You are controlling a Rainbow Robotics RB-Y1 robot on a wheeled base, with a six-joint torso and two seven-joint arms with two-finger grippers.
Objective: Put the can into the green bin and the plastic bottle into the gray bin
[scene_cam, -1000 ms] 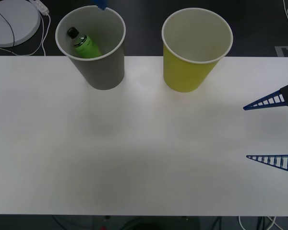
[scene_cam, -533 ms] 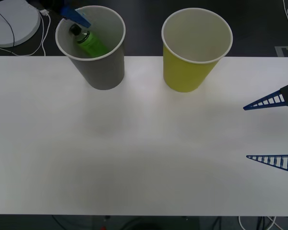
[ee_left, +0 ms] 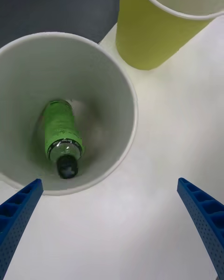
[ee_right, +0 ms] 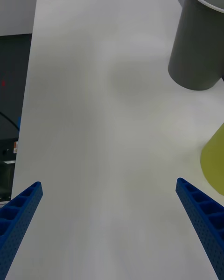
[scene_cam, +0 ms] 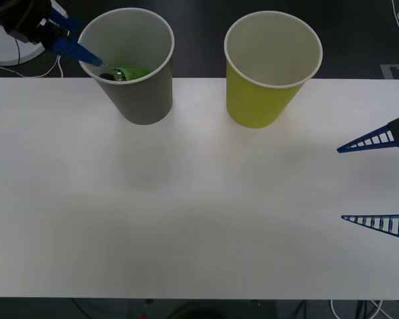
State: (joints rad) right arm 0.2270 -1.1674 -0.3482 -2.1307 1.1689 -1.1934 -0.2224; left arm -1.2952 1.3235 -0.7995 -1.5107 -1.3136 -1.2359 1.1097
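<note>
A: Front view, entry one: the left gripper (scene_cam: 76, 41) sits up and to the outer side of the gray bin (scene_cam: 141, 93), one blue fingertip still over its rim, where half a second back the finger was dipped over the rim beside the bottle's cap. Jaws spread wide, holding nothing.

B: Left wrist view agrees. Both blue fingers (ee_left: 18, 210) stand at the two corners, far apart, and the plastic bottle (ee_left: 62, 137) lies on the floor of the gray bin (ee_left: 116, 98), tilted, black cap toward the near wall. It has slid lower than it stood a second ago, when it leaned up against the inner wall.

A: So the bottle half reads as finished: released, settled, arm pulling away.

B: Likely. The green bin (scene_cam: 263, 100) stands just beside the gray one, upright, its white inside bare as far as the front view reaches. No can on the table (scene_cam: 199, 199).

A: Right gripper (scene_cam: 376, 179)?

B: Parked at the table's right edge, jaws apart, empty; unchanged across the last second. The can half cannot be judged done from this.
</note>
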